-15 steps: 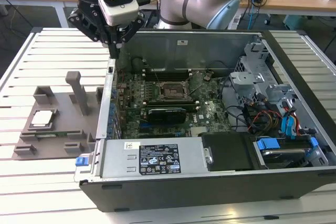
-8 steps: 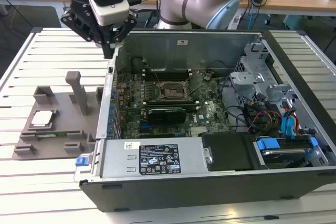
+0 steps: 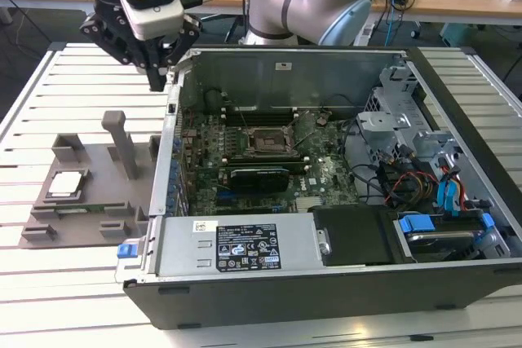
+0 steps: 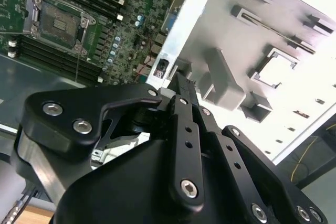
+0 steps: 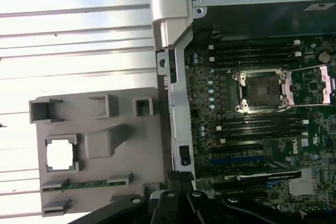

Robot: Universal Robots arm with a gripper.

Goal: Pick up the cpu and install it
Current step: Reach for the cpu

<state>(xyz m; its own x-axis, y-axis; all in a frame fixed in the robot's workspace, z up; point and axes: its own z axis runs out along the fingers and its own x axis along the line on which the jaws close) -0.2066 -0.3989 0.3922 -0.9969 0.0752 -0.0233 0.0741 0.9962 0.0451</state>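
Observation:
The cpu [image 3: 65, 184], a small silvery square chip, lies flat in a recess of the grey holder [image 3: 94, 156] on the slatted table, at the exterior view's left of the open computer case. In the wrist views the cpu [image 5: 60, 155] [image 4: 276, 68] looks bright white. My gripper [image 3: 157, 81] hangs above the case's left wall near its back corner, well above and behind the chip. Its fingers [image 4: 181, 108] look pressed together with nothing between them, and my gripper [image 5: 181, 178] is over the wall's edge. The black motherboard socket [image 3: 265, 143] [image 5: 261, 92] [image 4: 58, 22] has its frame flipped open.
The computer case [image 3: 294, 59] lies open on its side, with a long black card [image 3: 259, 177] in front of the socket. A power supply [image 3: 236, 242] sits at the front and a drive cage [image 3: 408, 103] with cables at the right. Upright grey posts [image 3: 121, 143] rise from the holder.

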